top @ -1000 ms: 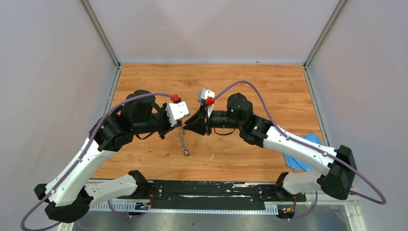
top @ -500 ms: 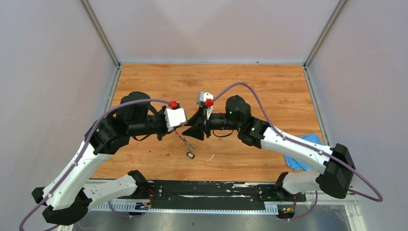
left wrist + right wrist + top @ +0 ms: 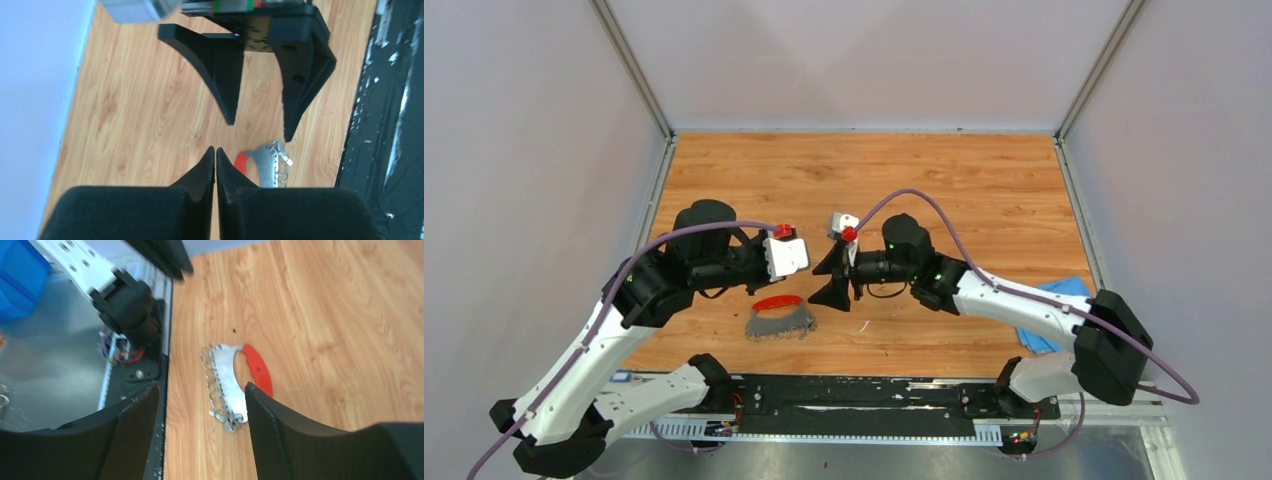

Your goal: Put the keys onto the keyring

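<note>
You've got wooden worktop (image 3: pixel 984 180), warm orange grain, evenly lit, soft light. Pale grey wall panels (image 3: pixel 864 60) on three sides of you. Metal corner posts (image 3: pixel 629 65) rising at back corners. Black rail (image 3: pixel 874 395) along near edge, grey metal ledge (image 3: pixel 874 455) below it.

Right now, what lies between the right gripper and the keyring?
Nothing: only bare wooden table. The right wrist view shows the keyring lying flat below the open right gripper, untouched.
</note>
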`<state>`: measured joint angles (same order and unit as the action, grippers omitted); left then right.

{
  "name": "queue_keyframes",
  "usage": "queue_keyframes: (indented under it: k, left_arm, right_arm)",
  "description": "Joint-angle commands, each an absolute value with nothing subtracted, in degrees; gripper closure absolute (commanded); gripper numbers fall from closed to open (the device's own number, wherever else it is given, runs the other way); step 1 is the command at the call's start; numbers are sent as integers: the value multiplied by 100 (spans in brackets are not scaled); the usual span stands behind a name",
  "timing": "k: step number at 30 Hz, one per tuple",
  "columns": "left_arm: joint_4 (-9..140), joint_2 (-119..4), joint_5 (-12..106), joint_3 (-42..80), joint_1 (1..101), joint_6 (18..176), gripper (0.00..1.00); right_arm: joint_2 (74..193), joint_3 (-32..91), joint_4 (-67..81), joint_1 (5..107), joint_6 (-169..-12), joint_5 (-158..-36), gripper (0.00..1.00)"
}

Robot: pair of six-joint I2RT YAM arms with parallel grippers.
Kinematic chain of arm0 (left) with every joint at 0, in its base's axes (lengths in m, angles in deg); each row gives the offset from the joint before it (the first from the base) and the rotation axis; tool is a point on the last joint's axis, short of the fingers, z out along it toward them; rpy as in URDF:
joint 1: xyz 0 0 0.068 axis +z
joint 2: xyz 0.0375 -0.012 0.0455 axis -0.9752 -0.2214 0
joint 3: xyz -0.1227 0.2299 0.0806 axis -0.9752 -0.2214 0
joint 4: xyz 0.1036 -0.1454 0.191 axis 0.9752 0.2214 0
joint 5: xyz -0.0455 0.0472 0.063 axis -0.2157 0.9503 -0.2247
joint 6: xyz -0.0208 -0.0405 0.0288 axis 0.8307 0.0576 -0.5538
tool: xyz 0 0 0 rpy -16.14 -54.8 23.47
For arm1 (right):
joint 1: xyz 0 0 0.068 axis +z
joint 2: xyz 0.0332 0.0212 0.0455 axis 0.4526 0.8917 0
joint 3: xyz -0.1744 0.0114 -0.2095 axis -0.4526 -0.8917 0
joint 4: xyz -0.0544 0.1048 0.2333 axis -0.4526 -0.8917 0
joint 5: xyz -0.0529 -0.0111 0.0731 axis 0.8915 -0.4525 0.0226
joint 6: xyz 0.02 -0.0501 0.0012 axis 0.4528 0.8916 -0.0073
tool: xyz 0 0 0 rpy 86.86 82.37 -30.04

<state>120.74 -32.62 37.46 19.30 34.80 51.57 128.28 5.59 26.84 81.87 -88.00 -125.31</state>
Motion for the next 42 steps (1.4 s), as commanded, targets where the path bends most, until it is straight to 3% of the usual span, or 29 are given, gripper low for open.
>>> queue_keyframes:
  k: [1, 3, 8, 12, 15, 18, 26, 32, 36, 42]
  left_arm:
    - [12069, -3237, 3828, 1579, 4118, 4816, 85]
    - [12066, -3274, 3671, 1539, 4713, 4577, 61]
    - [12070, -3436, 3517, 1657, 5351, 4403, 51]
    - [12066, -3500, 3614, 1697, 5366, 4500, 30]
    - [12062, -3661, 3753, 1715, 5381, 4778, 2]
    - [12058, -3857, 3857, 1735, 5474, 5008, 0]
    - [12004, -4270, 3800, 1723, 6139, 5288, 0]
    - [11780, -4945, 4011, 1476, 6754, 5734, 0]
    - [9980, -5124, 3778, 477, 7316, 6283, 0]
    - [6983, -5118, 3855, -1272, 7457, 7048, 0]
  right_arm:
    - [13601, 243, 3008, 8214, -8181, -12404, 33]
    - [14196, 480, 3040, 8341, -7961, -12400, 30]
    - [15115, 921, 3110, 8470, -7892, -12287, 28]
    - [15040, 843, 3045, 8474, -7912, -12005, 29]
    - [14868, 814, 2814, 8447, -7957, -11552, 28]
    - [14642, 716, 2739, 8407, -8102, -11196, 22]
    - [13937, 278, 2489, 8312, -8416, -10335, 20]
    - [12875, -455, 2370, 7441, -9590, -8562, 20]
    - [11936, -1317, 2259, 6124, -10286, -7240, 20]
    - [11076, -2064, 2763, 5296, -9079, -4769, 18]
